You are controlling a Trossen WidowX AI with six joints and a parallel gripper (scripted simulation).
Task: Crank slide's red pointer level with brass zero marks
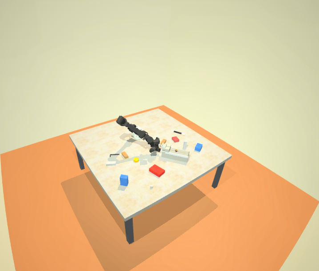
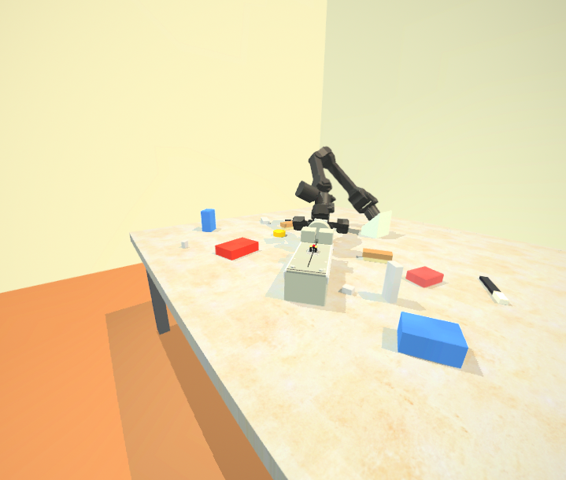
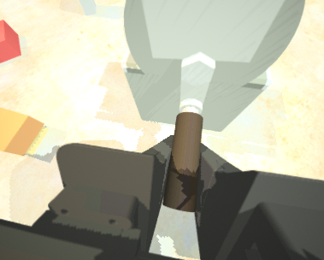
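The grey-green machine (image 1: pixel 175 157) (image 2: pixel 305 287) (image 3: pixel 173 98) is a long box with a rounded end plate. The small red pointer (image 1: pixel 176 150) (image 2: pixel 313 246) sits on its top, over a dark slot, nearer the end with the upright blocks. The brass zero marks are too small to make out, so I cannot tell whether the pointer is level with them. In the wrist view a pale crank arm (image 3: pixel 197 79) points down and bears a brown handle (image 3: pixel 188 141). My gripper (image 3: pixel 181 141) is shut on the handle, with one finger on each side.
A red block (image 1: pixel 156 170) (image 2: pixel 236 248) lies beside the machine. On its other side are an orange block (image 2: pixel 377 254) (image 3: pixel 10 130), a paler red block (image 1: pixel 175 139) (image 2: pixel 424 276), a white upright block (image 2: pixel 391 282) and a blue block (image 1: pixel 198 146) (image 2: pixel 430 338). A yellow disc (image 1: pixel 135 159) (image 2: pixel 279 233) lies near the gripper.
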